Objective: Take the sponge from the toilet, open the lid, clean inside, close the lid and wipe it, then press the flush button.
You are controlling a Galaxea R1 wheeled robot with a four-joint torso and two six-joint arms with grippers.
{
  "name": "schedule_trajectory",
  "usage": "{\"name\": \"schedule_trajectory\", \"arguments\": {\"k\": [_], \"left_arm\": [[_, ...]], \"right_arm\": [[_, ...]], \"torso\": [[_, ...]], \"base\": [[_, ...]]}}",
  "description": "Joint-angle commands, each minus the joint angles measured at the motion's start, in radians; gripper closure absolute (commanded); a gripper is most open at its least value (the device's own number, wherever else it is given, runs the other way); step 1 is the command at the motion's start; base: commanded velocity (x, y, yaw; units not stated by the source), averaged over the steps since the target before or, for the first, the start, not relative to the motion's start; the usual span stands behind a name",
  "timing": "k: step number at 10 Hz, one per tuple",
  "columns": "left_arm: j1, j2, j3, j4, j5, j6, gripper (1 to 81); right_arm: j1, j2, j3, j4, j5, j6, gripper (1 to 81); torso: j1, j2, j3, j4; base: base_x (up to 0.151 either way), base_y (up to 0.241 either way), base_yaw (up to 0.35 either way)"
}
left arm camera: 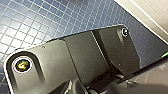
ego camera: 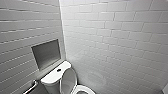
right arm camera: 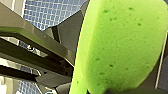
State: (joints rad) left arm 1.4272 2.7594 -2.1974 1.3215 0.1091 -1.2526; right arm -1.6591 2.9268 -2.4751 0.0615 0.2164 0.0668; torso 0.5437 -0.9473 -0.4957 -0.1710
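1. Right gripper: clamped on the sponge. Only a dark edge of the gripper shows against the sponge's near end.
2. Sponge: bright green, porous, with a rounded end. It is held clear of the toilet, close before the right wrist camera, with blue floor behind it. A thin green sliver also shows at the margin of the left wrist view.
3. Left gripper: I cannot tell whether it is apart or together.
4. Floor: small square blue tiles with pale grout, seen beneath both wrists.
5. Toilet: white and glossy, low in the head view, set in the corner where two walls meet.
6. Flush button: small, dark and round, in the centre of the flat tank top.
7. Lid: raised and standing near upright just beside the tank, its greyish inner side facing the bowl.
8. Bowl: open, its white rim partly showing.
9. Wall niche: a grey rectangular recess above the tank.
10. Rail: pale and slanted, beside the tank.
11. Walls: white brick-pattern tiles.
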Motion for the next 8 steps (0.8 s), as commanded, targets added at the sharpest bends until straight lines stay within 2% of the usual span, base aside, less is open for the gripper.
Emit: {"name": "schedule_trajectory", "arguments": {"k": [1,2,4,5,8], "left_arm": [[-0.040,0.000,-0.013,0.013,0.029,0.007,1.0],[-0.040,0.002,-0.018,0.013,0.029,0.007,1.0],[-0.040,0.013,-0.033,0.013,0.029,0.007,1.0],[-0.037,0.020,-0.050,0.013,0.029,0.007,1.0],[-0.027,0.056,-0.110,0.013,0.029,0.007,1.0]], "right_arm": [[0.025,-0.002,0.009,-0.009,-0.054,-0.002,81.1],[0.025,-0.001,0.009,-0.009,-0.054,-0.002,81.1],[0.025,0.001,0.009,-0.009,-0.054,-0.002,81.1],[0.025,0.001,0.009,-0.008,-0.054,-0.002,81.1],[0.025,0.005,0.009,-0.008,-0.054,-0.002,81.1]], "torso": [[-0.061,0.094,0.000,0.000],[-0.086,0.134,0.000,0.094],[-0.124,0.193,0.000,0.106],[-0.141,0.219,0.000,0.125],[-0.207,0.322,0.000,0.228]], "base": [[0.000,0.000,0.000],[0.000,0.000,0.000],[0.000,0.000,0.000],[0.000,0.000,0.000],[0.000,0.000,0.000]]}}
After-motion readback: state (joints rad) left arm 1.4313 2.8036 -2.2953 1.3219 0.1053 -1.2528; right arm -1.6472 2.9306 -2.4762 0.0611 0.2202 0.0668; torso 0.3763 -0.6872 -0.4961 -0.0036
